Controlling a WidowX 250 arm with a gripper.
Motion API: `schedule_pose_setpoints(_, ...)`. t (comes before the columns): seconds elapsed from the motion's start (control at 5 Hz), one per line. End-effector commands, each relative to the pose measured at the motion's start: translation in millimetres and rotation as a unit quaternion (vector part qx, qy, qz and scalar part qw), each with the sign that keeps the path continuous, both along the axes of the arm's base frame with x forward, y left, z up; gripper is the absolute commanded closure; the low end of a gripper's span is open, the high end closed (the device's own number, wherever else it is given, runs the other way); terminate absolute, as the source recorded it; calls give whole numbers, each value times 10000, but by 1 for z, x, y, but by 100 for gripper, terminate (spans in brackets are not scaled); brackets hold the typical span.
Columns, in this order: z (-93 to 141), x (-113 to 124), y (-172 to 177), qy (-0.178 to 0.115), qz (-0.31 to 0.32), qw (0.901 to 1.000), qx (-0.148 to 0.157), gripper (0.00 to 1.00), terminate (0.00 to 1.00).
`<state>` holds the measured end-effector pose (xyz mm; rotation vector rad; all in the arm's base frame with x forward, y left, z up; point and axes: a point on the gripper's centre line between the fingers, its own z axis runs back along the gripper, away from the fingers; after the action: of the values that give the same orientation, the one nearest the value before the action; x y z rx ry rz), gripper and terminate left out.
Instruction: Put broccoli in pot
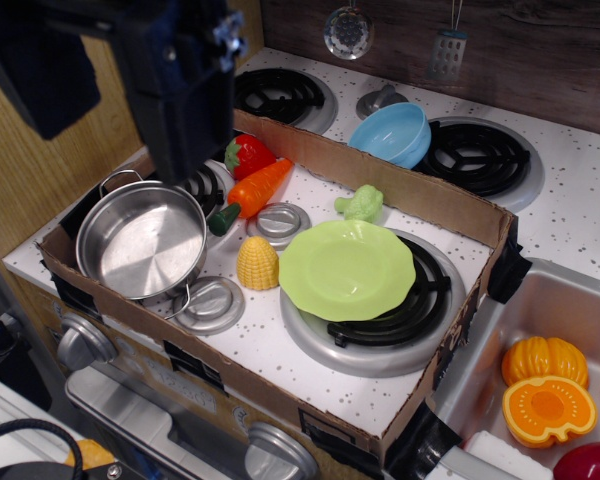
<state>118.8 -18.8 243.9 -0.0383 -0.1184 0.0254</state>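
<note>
The broccoli (pixel 361 203), a small pale green lumpy floret, lies on the white stove top just beyond the far rim of the green plate (pixel 347 268). The shiny steel pot (pixel 140 240) with wire loop handles stands empty at the front left, on the left burner. My gripper (pixel 185 150) is a dark blurred shape hanging at the top left, above the pot's far rim and well left of the broccoli. Its fingers are not distinguishable, and nothing shows in them.
A yellow corn (pixel 257 262) lies between pot and plate. A carrot (pixel 255 190) and a strawberry (pixel 248 155) lie behind the pot. A low cardboard wall (pixel 410 190) frames the area. A blue bowl (pixel 392 133) sits beyond it. Pumpkin halves (pixel 546 395) lie in the sink at right.
</note>
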Motion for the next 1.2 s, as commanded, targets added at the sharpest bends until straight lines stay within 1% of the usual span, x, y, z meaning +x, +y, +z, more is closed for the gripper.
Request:
schedule_pose_setpoints(0.0, 0, 0, 0, 0, 0, 10000, 0, 0, 0)
schedule_pose_setpoints(0.2, -15, 21, 6, 17, 153, 9998, -81, 0, 0)
schedule_pose_setpoints(0.4, -25, 45, 10, -115, -19, 9999, -41, 0, 0)
schedule_pose_setpoints(0.6, -37, 66, 13, -149, -11, 9999, -47, 0, 0)
schedule_pose_setpoints(0.8, -59, 83, 21, -199, 51, 9997, -98, 0, 0)
schedule_pose_setpoints(1.0, -93, 102, 36, -245, -148, 9988, -410, 0, 0)
